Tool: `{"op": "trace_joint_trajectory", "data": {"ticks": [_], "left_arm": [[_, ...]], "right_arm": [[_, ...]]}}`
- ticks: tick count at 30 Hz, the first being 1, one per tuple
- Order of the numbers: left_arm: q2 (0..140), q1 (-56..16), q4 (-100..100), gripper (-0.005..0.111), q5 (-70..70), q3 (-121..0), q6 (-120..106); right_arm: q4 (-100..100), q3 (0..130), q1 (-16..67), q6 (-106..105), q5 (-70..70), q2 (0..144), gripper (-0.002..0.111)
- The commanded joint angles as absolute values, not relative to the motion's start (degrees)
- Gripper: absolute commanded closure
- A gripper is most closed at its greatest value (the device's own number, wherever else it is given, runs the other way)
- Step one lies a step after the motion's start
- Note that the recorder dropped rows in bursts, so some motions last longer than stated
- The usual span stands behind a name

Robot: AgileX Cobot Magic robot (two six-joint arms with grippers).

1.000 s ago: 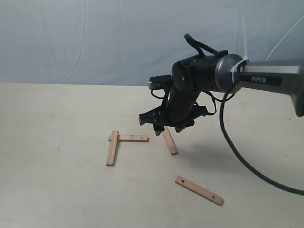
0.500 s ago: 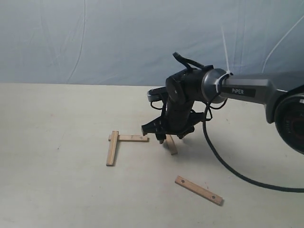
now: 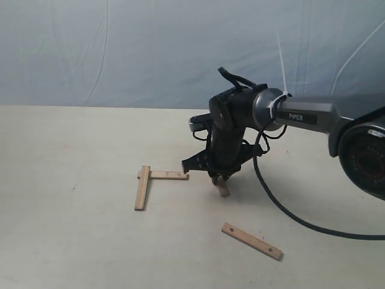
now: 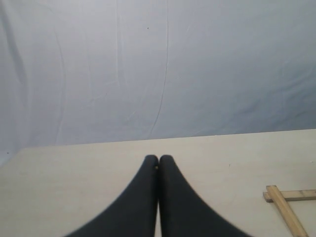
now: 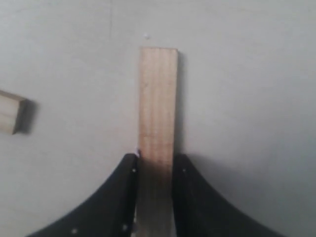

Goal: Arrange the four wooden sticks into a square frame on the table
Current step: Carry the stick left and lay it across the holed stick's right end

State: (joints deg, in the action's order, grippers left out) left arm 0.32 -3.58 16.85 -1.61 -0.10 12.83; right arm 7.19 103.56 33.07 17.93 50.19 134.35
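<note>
Two wooden sticks lie joined as an L on the table (image 3: 72, 241): one crosswise (image 3: 165, 175), one pointing toward the front (image 3: 142, 188). My right gripper (image 3: 219, 179) is down on a third stick (image 3: 223, 188), just right of the L. In the right wrist view that stick (image 5: 158, 98) runs out from between the fingers, whose pads press both its long edges. A fourth stick (image 3: 251, 241) with dark holes lies alone nearer the front. My left gripper (image 4: 159, 159) is shut on nothing, over bare table; it is out of the exterior view.
A blue-grey cloth backdrop (image 3: 120, 48) hangs behind the table. The right arm's black cable (image 3: 283, 205) trails over the table at the right. The end of the crosswise stick (image 5: 12, 116) shows in the right wrist view. The L (image 4: 289, 207) appears in the left wrist view.
My right gripper has come down from above the third stick and its wide-open jaws have shut on the stick's edges. The other sticks have not moved.
</note>
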Motion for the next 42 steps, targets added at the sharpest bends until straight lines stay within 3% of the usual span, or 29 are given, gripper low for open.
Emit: {"op": "trace_joint_trajectory", "data": {"ticks": [1,7,17,33,42], "left_arm": [[0.00,-3.47,17.06,0.107,-1.55,0.00,12.92],[0.00,-3.47,17.06,0.107,-1.55,0.00,12.92],[0.00,-3.47,17.06,0.107,-1.55,0.00,12.92],[0.00,-3.47,17.06,0.107,-1.55,0.00,12.92],[0.00,-3.47,17.06,0.107,-1.55,0.00,12.92]], "right_arm": [[5.11,103.75,32.78,18.04,51.30,129.67,0.109],[0.71,103.75,36.14,26.23,53.39,128.50,0.109],[13.63,103.75,44.20,47.11,50.44,129.91,0.109],[13.83,103.75,44.65,48.32,46.91,136.05,0.109],[15.97,103.75,44.22,47.58,50.55,131.85,0.109]]}}
